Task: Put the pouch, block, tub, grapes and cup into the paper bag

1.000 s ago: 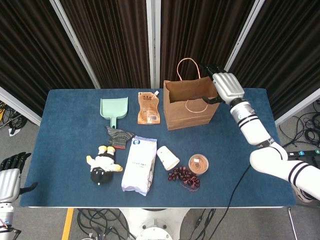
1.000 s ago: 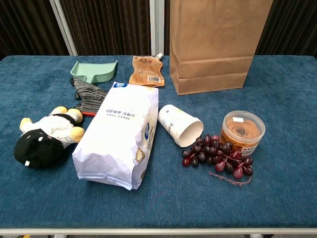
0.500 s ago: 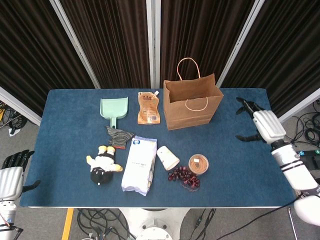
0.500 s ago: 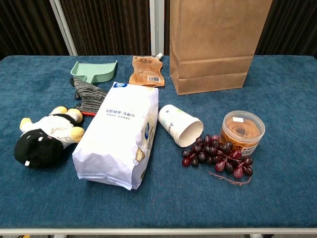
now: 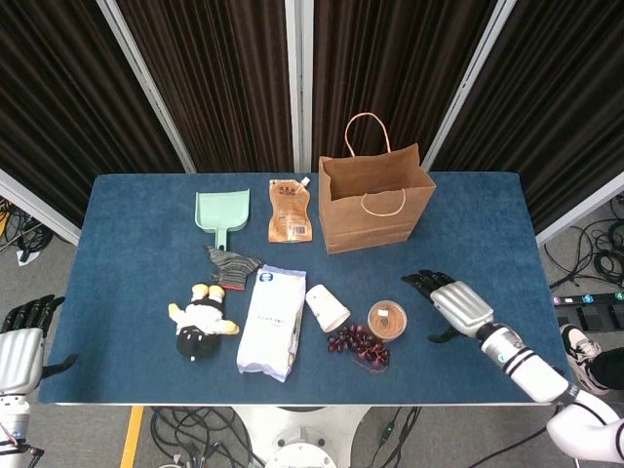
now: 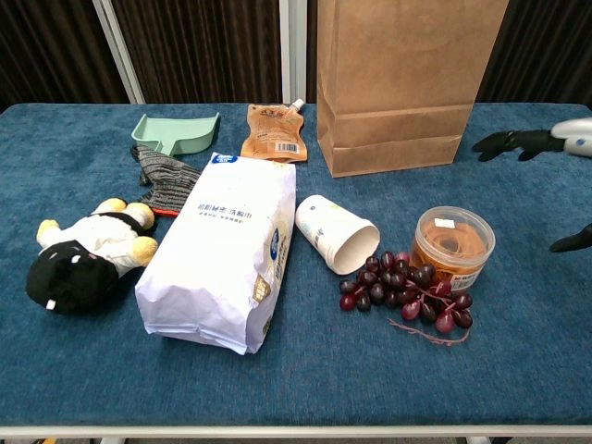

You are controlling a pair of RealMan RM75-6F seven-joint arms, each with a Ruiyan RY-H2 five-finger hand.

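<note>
The brown paper bag [image 5: 375, 200] [image 6: 398, 83] stands upright at the back of the blue table, and its inside is hidden. An orange spouted pouch [image 5: 290, 212] [image 6: 273, 135] lies flat just left of it. Near the front, a white cup [image 5: 328, 307] [image 6: 337, 233] lies on its side. Beside it stands a clear tub [image 5: 387, 320] [image 6: 452, 242], with dark grapes [image 5: 358, 343] [image 6: 402, 291] against it. My right hand [image 5: 453, 304] [image 6: 553, 146] hovers just right of the tub, fingers spread and holding nothing. My left hand [image 5: 19, 343] hangs off the table's left front corner, also holding nothing.
A large white packet [image 5: 272, 322] [image 6: 222, 262] lies left of the cup. Further left are a plush toy [image 5: 200, 322] [image 6: 88, 252], a striped glove [image 5: 231, 265] [image 6: 163, 180] and a green dustpan [image 5: 222, 214] [image 6: 176, 131].
My right hand left the bag's top rim, swung out to the right, then came down toward the front beside the tub, entering the chest view. Objects and left hand stayed put.
</note>
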